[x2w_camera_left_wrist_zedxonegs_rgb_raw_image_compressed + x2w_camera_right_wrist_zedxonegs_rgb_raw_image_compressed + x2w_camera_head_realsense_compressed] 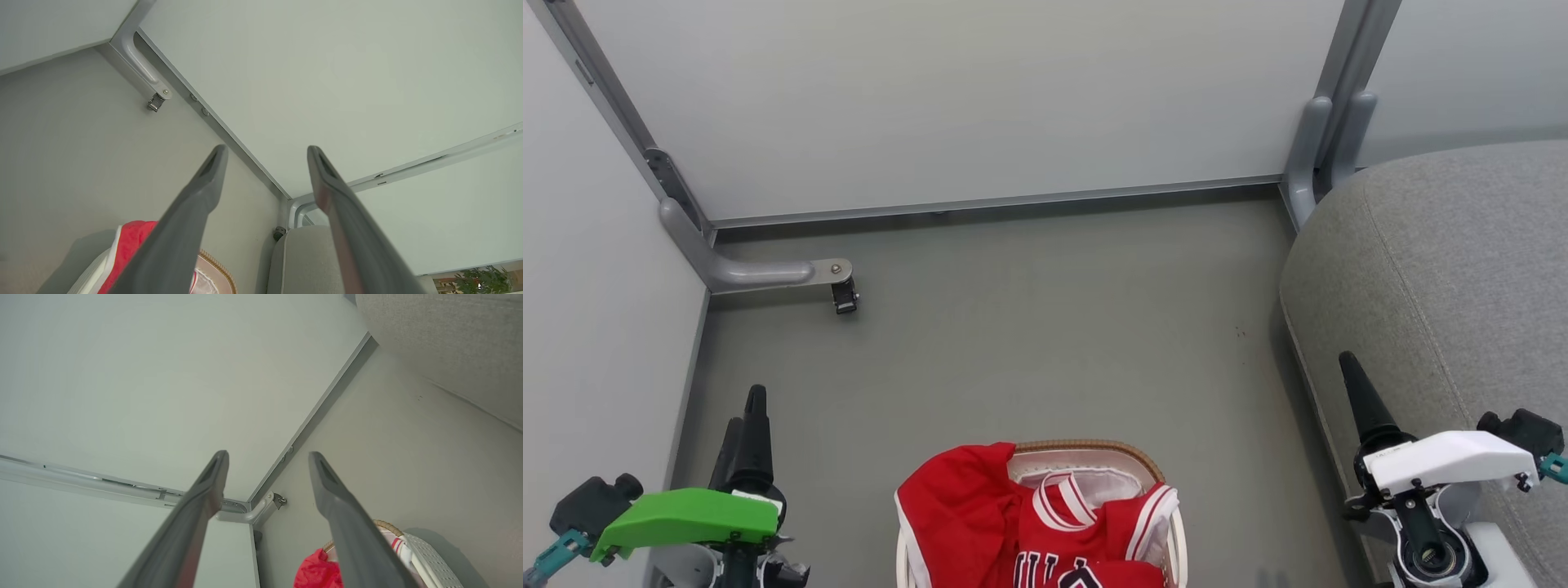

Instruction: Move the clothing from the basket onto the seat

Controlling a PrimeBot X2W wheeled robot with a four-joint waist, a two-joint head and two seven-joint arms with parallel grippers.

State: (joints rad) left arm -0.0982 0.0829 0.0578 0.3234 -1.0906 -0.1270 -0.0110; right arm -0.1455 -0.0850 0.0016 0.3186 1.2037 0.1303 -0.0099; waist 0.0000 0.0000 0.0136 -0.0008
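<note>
The basket (pixel 1086 447) stands on the floor at the bottom middle of the head view, its brown rim showing at the back. A red jersey (pixel 1086 539) with white-striped trim and black-and-white lettering lies in it. A plain red piece (pixel 960 506) hangs over its left rim. The grey seat (pixel 1445 269) fills the right side. My left gripper (pixel 747 412) hovers left of the basket, open and empty (pixel 267 153). My right gripper (pixel 1352 376) hangs at the seat's edge, also open and empty (pixel 268 457). Both wrist views catch the clothing (pixel 135 241) (pixel 318 571) low down.
Grey floor (pixel 1045 343) stretches between the basket and pale wall panels (pixel 980 98). A grey metal bracket with a small caster (pixel 843 296) juts from the left wall corner. A grey frame post (pixel 1327 139) stands at the back beside the seat.
</note>
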